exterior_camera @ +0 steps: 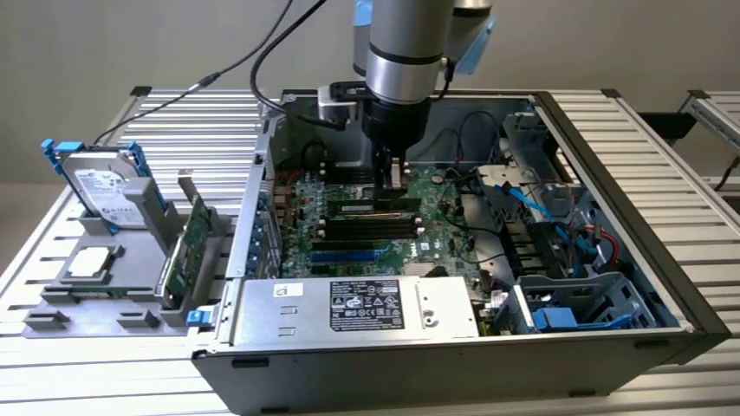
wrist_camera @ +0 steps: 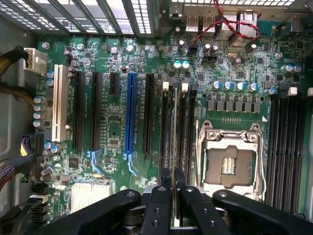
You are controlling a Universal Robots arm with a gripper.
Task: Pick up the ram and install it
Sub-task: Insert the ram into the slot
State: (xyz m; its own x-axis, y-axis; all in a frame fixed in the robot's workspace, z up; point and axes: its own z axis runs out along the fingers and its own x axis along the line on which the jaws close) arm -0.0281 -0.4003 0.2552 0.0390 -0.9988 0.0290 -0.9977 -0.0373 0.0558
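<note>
I am gripping the ram [wrist_camera: 174,122] edge-on in the narrowly closed pincer [wrist_camera: 173,177], inside the case. It is hanging straight below the pincer, its long axis running along the memory slots [wrist_camera: 164,127]. I cannot tell whether it is touching one.

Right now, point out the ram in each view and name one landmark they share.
Exterior view: ram under the gripper, at the black memory slots.
Wrist view: ram edge-on in the gripper, along a memory slot.
Shared landmark: blue expansion slot.
</note>
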